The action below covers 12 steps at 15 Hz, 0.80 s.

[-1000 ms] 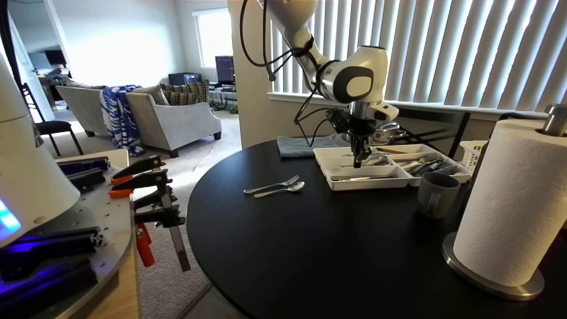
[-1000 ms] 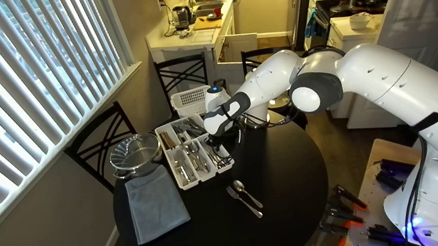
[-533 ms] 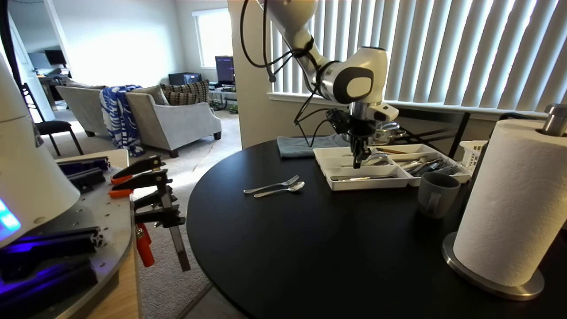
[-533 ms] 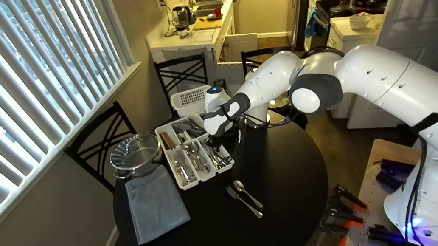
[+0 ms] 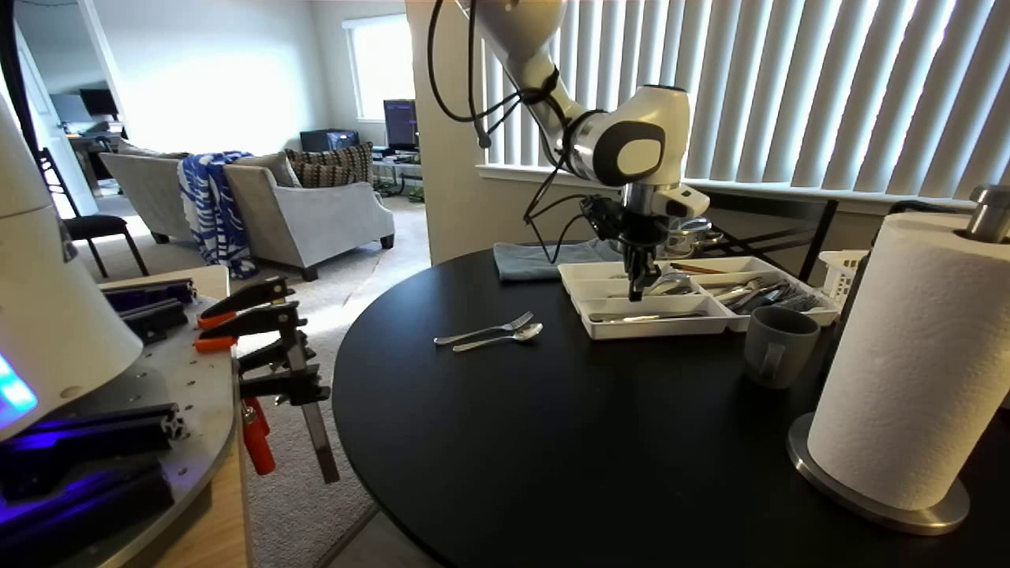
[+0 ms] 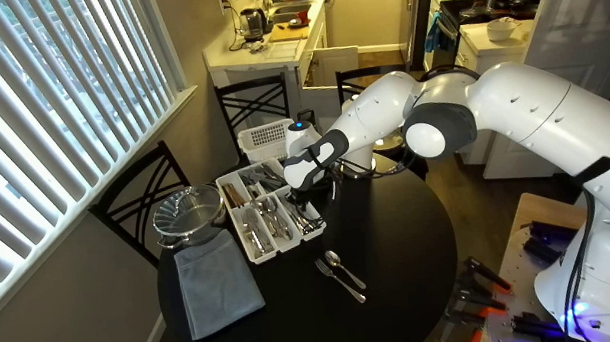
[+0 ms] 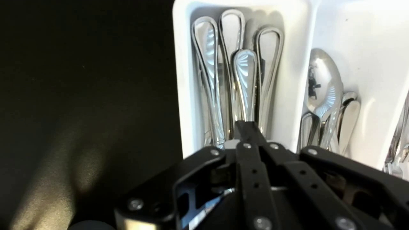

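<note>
Only a slight sinking of the arm (image 5: 631, 154) had occurred since a second earlier. In an exterior view it pointed straight down, with the fingers (image 5: 636, 285) above the white cutlery tray (image 5: 659, 328). In an exterior view the arm bent high at its elbow, then sloped down across the table (image 6: 391, 230) to the tray; a fork (image 6: 338, 282) and a spoon (image 6: 345, 270) lay side by side near it. In the wrist view the fingers were together, tips over the silvery handles (image 7: 245, 76) in an end compartment; contact could not be told.
</note>
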Available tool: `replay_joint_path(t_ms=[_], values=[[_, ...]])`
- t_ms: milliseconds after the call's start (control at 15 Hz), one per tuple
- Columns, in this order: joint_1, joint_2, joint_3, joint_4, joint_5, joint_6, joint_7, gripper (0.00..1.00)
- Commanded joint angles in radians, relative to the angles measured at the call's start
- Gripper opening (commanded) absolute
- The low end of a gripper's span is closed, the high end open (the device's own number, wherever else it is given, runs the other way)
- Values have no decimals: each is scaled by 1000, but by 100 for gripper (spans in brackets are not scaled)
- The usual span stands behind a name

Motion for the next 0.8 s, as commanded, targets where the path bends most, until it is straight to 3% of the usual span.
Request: replay_joint_path(t_ms=[0, 200, 600, 667, 733], values=[[1, 7, -5, 6, 11, 14, -4, 28], [-3, 21, -2, 34, 10, 1, -14, 45], [-14, 261, -10, 365, -11, -220, 15, 84], [-21, 296, -5, 417, -10, -257, 2, 40], [-22, 329, -6, 471, -9, -285, 3, 43]])
